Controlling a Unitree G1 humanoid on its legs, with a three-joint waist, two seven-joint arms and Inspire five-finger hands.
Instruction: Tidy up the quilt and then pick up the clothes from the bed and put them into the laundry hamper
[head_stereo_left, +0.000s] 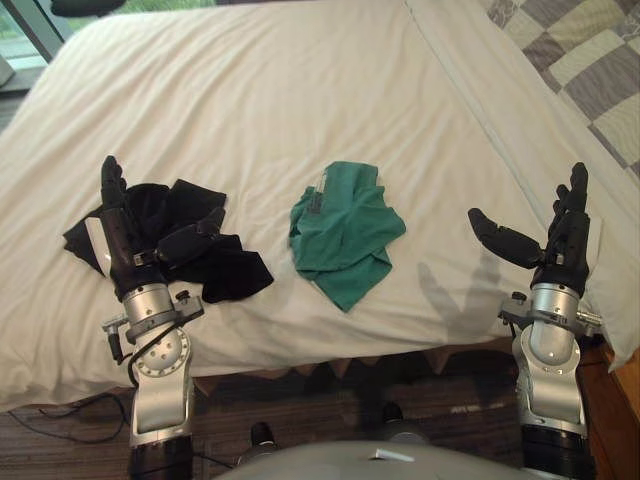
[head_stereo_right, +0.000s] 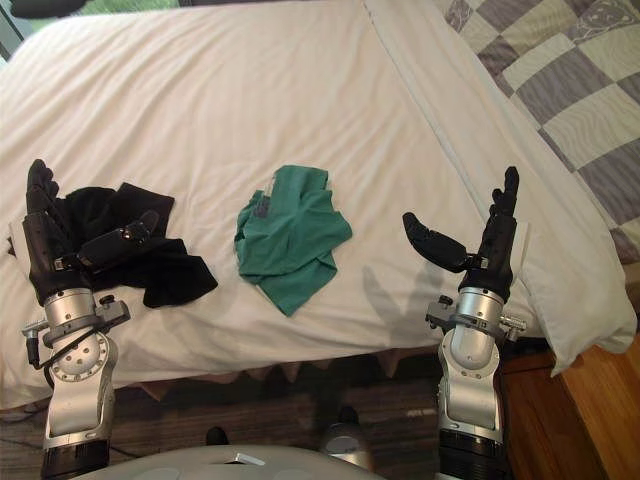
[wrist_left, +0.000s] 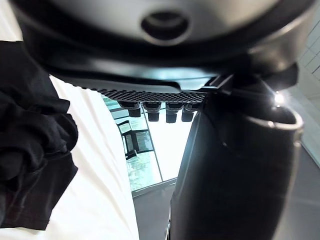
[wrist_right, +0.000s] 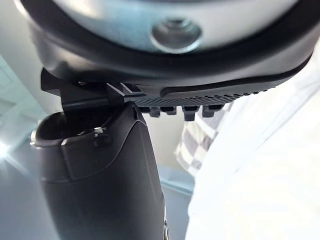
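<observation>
A white quilt (head_stereo_left: 260, 100) lies spread flat over the bed. On it, near the front edge, a crumpled black garment (head_stereo_left: 225, 265) lies at the left and a crumpled green garment (head_stereo_left: 345, 235) in the middle. My left hand (head_stereo_left: 125, 235) stands upright over the black garment with fingers straight and thumb out, holding nothing; the black cloth (wrist_left: 30, 150) shows beside it in the left wrist view. My right hand (head_stereo_left: 565, 235) stands upright above the quilt's right front corner, open and empty, well to the right of the green garment.
A grey-and-cream checked cover (head_stereo_left: 590, 60) lies at the bed's far right. The bed's front edge (head_stereo_left: 330, 355) runs just before my arms, with dark floor (head_stereo_left: 330, 410) below. A window (head_stereo_left: 20, 40) shows at the far left.
</observation>
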